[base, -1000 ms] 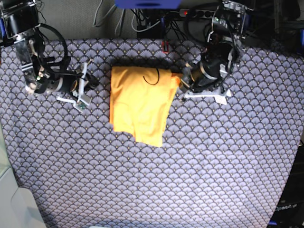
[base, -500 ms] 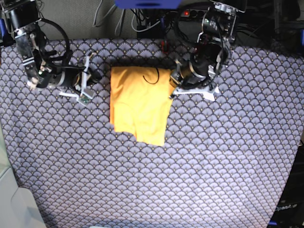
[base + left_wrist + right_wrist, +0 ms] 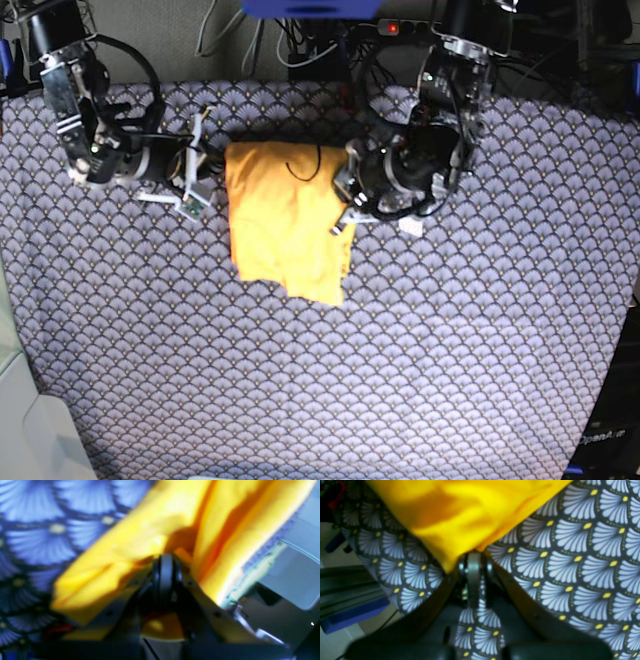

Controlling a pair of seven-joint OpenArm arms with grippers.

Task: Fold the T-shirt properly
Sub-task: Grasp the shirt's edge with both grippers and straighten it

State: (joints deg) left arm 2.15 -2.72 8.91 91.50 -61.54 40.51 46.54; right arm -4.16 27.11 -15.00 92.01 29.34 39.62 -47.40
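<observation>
1. From the base view, the T-shirt (image 3: 285, 220) hangs folded into a rough rectangle over the table cover (image 3: 450, 350), between the two arms, with a thin dark collar line (image 3: 300, 165) near its far edge.
2. The left gripper (image 3: 345, 195) sits at one side edge of the shirt; the right gripper (image 3: 210, 165) sits at the opposite edge, near the far corner.
3. The left wrist view shows the left gripper (image 3: 166, 562) with its fingers pinched together on a bunched fold of T-shirt (image 3: 140, 545); cloth rises just past the fingertips.
4. The right wrist view shows the right gripper (image 3: 473, 560) with fingers nearly closed, clamping a corner of the T-shirt (image 3: 460, 510), patterned table cover (image 3: 570, 555) beside and beneath them.
</observation>
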